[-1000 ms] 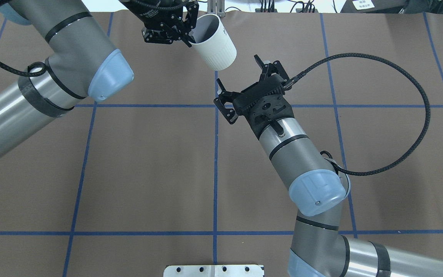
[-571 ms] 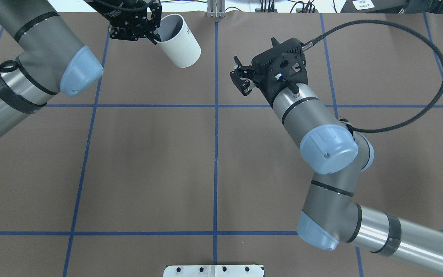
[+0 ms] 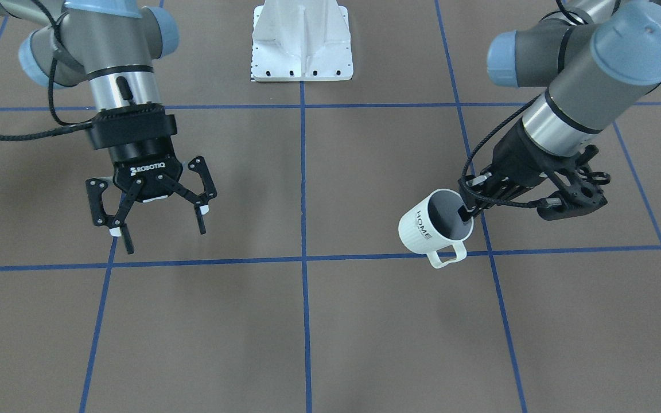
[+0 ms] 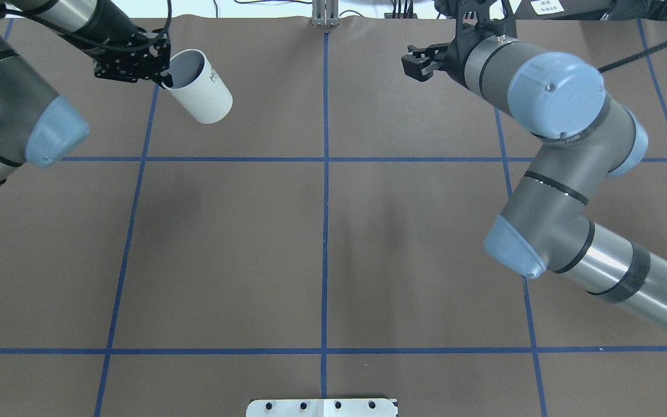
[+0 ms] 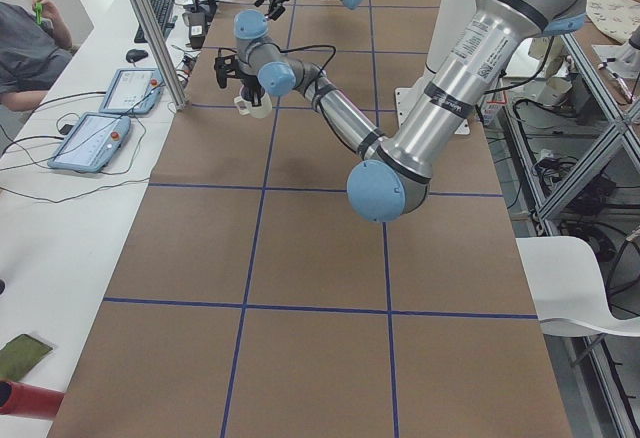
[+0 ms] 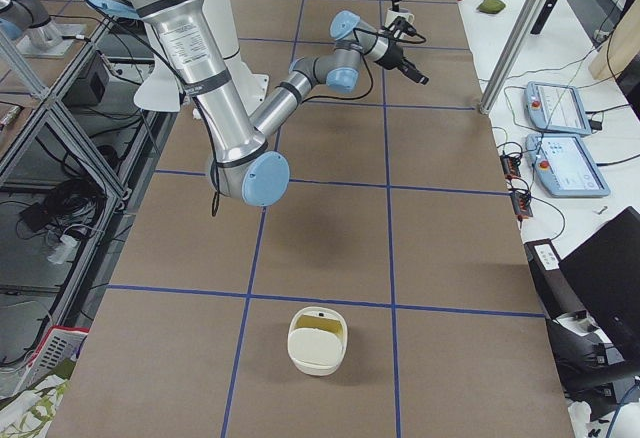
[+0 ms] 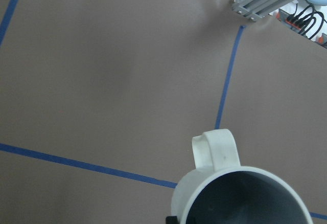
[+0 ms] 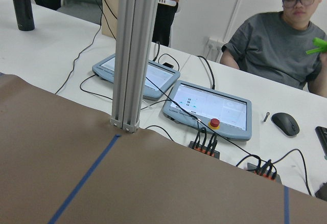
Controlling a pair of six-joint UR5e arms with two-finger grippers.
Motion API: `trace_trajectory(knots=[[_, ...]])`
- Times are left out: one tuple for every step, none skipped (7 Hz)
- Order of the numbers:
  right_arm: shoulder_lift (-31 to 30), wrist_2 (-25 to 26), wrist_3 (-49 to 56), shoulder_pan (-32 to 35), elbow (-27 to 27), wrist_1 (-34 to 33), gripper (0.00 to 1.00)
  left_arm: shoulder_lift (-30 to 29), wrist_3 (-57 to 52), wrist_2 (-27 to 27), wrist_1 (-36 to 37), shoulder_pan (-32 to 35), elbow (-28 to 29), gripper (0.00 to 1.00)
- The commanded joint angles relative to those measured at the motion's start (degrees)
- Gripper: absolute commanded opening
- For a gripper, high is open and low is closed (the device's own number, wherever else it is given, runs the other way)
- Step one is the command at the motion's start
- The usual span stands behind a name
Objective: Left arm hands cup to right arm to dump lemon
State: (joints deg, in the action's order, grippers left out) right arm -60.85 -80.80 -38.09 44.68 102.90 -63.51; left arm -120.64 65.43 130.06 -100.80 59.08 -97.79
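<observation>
the left pincer (image 3: 467, 213) gripped the rim of the cup (image 3: 426, 228), one finger inside it, and held the cup tilted above the counter (image 3: 365, 332) on the robot's left side, handle toward the operators. the right pincer (image 3: 164, 234) hung well apart, jaws spread wide.

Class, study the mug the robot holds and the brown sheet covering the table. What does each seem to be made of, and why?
Mug: probably glazed ceramic, possibly plastic; smooth white plain wall, printed black letters, matt grey inside.
Brown sheet: looks like matt paper or thin card; no shine, slight ripples at its far edge, blue tape lines stuck on top.
</observation>
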Motion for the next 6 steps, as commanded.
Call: trace_trajectory(knots=[[-0.1,-15.4,-0.3,7.2,0.0,-9.7,1.0,10.7,-11.8,-0.1,-0.2,1.5,-4.1,0.0],[-0.1,-18.4,-0.2,8.4,-0.1,-14.0,1.0,15.0,-16.9,-0.8,-0.5,1.9,-4.4,0.0],[0.6,-22.0,-0.2,10.3,-0.1,-17.8,1.0,19.0,-22.0,-4.7,-1.6,1.9,-4.3,0.0],[0.6,-30.6,-0.2,14.3,-0.9,-20.1,1.0,22.5,-25.0,-5.7,-3.6,1.8,-4.0,0.0],[0.4,-36.5,1.2,17.9,-0.8,-23.1,1.0,25.3,-25.8,-6.0,-7.5,1.9,-3.5,0.0],[-0.2,-37.3,6.2,20.2,-1.0,-23.9,1.0,27.2,-25.7,-6.1,-10.7,1.8,-2.5,0.0]])
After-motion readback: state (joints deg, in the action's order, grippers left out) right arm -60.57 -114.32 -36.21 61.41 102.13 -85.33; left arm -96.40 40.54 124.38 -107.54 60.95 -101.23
